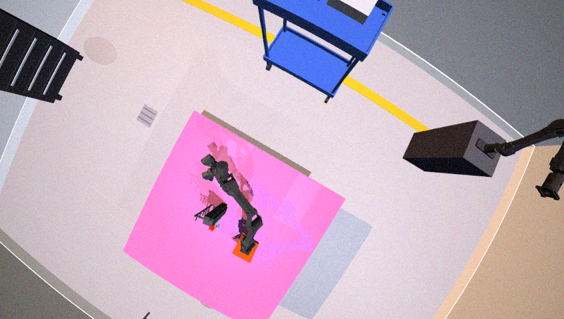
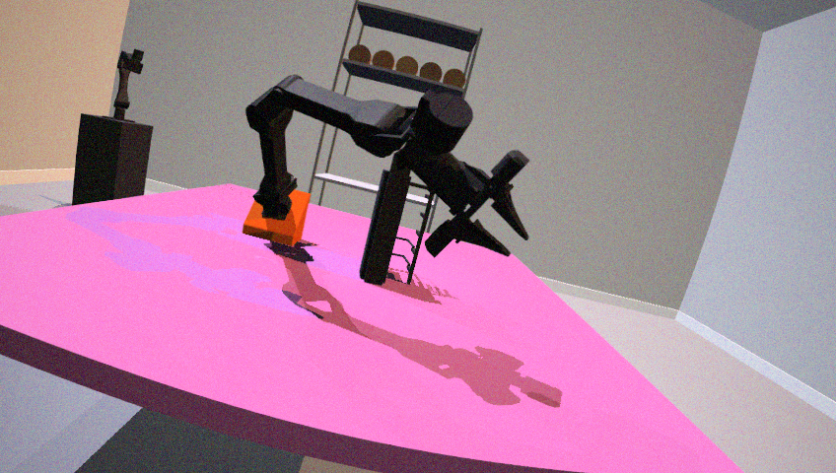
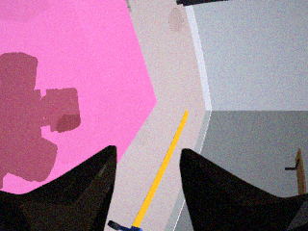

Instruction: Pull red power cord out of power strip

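The arm rises from its orange base (image 2: 280, 218) on the pink desk (image 2: 175, 328), bends over at the elbow and reaches down and to the right in the exterior view. Its claw (image 2: 489, 225) hangs in the air above the desk, just right of the power strip (image 2: 383, 225), and touches neither. The two dark fingers (image 2: 509, 211) stand partly apart with nothing between them; the wrist view shows only floor, a yellow line (image 3: 164, 166) and the desk edge through the gap. The claw grips nothing.

The power strip stands on end as a dark slab near the middle of the desk, with a thin black wire rack (image 2: 417, 245) just beside it on the right. In the top view the strip (image 1: 215, 213) lies left of the arm's base, and a small patch of red, the red power cord (image 1: 213, 226), shows at its near end, touching it. Whether the plug sits in the socket is too small to tell.

Off the desk stand a blue cart (image 1: 316, 39), a dark box (image 1: 451, 148) and a shelf (image 2: 404, 70) against the far wall.
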`<state>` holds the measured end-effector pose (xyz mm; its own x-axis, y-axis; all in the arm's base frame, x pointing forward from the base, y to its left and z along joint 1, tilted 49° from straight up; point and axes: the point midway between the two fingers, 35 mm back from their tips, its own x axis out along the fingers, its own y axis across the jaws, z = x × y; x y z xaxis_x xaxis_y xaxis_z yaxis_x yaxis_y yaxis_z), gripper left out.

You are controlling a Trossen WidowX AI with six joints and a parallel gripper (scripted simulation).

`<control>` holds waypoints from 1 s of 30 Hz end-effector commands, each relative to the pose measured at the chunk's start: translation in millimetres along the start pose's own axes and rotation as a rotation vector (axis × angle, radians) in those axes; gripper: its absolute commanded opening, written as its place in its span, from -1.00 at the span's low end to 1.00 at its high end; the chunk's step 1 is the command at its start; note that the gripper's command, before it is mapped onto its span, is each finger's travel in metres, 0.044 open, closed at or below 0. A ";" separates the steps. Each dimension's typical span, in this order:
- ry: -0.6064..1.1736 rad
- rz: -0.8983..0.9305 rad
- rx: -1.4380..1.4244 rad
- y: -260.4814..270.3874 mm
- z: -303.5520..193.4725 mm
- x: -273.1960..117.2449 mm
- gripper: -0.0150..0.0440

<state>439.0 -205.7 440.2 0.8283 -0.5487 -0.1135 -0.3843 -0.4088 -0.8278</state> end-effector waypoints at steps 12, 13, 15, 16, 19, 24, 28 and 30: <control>-0.277 0.129 0.241 1.1 153.1 -23.3 0.05; -0.292 0.139 0.253 1.2 162.2 -26.6 0.05; -0.322 0.160 0.277 1.8 180.6 -33.8 0.05; -0.337 0.171 0.289 2.1 189.9 -37.7 0.05; -0.380 0.206 0.321 3.7 217.1 -50.7 0.05; -0.443 0.270 0.366 8.3 260.2 -75.7 0.05; -0.496 0.229 0.338 -2.5 281.9 -99.1 0.05; -0.526 0.206 0.324 -7.9 293.2 -112.7 0.05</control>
<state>476.9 44.6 299.8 0.8594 -0.1728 -0.4813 -0.4928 -0.0285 -0.8697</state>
